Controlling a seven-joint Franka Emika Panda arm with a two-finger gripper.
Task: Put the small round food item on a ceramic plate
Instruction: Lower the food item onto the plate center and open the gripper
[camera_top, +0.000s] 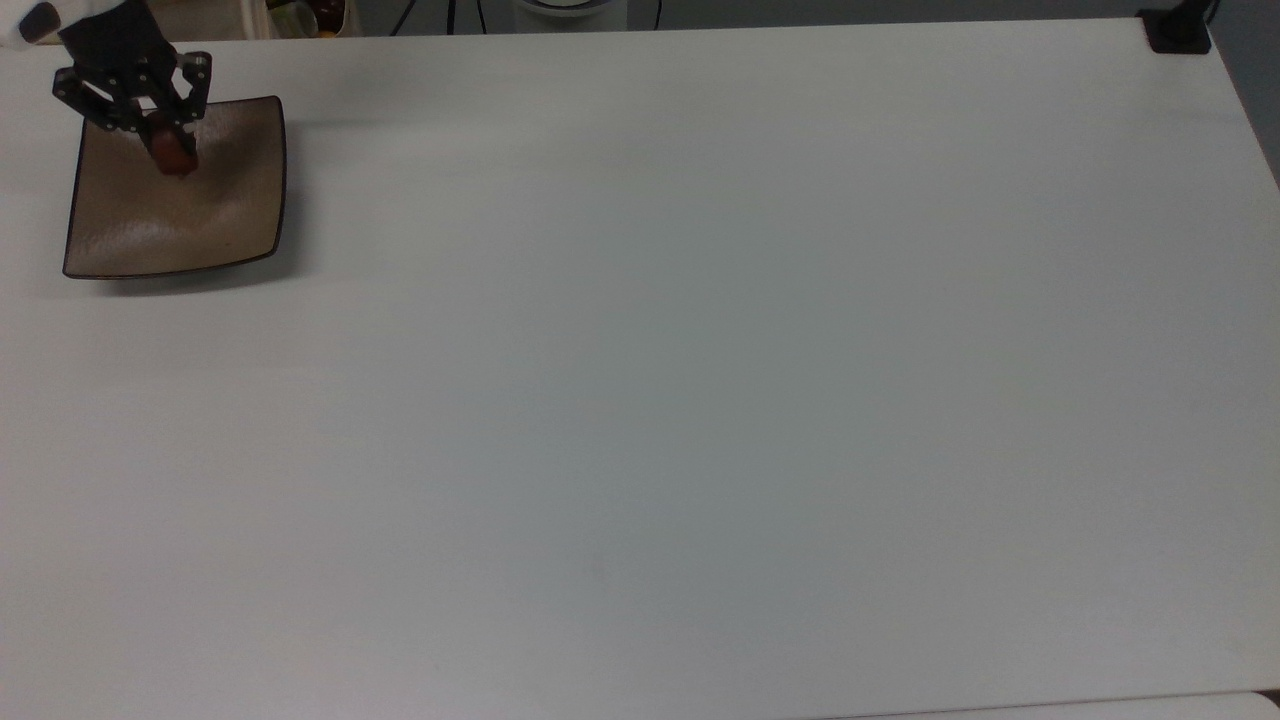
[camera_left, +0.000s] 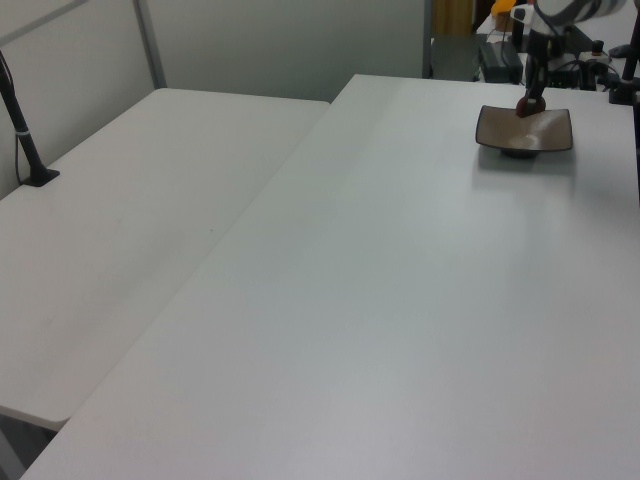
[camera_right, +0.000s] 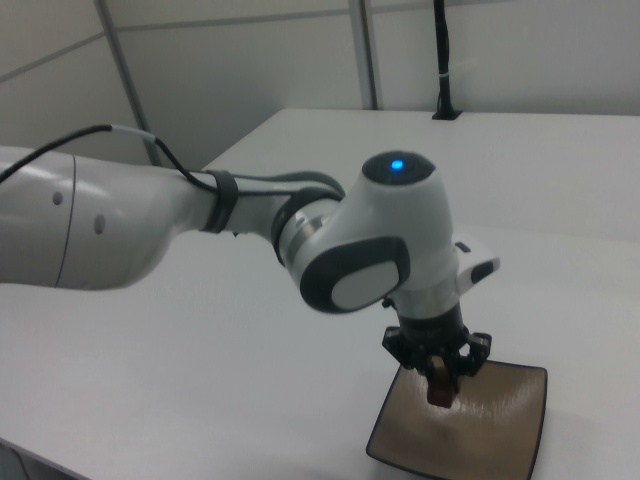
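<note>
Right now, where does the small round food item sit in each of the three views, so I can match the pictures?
Top view: the small round food item is far upper left, in the gripper, over the ceramic plate.
Left view: upper right, at the plate's far edge.
Right view: bottom centre-right, under the arm's wrist.
Shared landmark: the ceramic plate.

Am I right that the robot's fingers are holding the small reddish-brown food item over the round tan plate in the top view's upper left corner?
Not quite: the ceramic plate is square with upturned corners, not round, as the top view shows. The rest holds: the gripper has its fingers closed on the small round food item over that plate in the top view's upper left corner.
</note>
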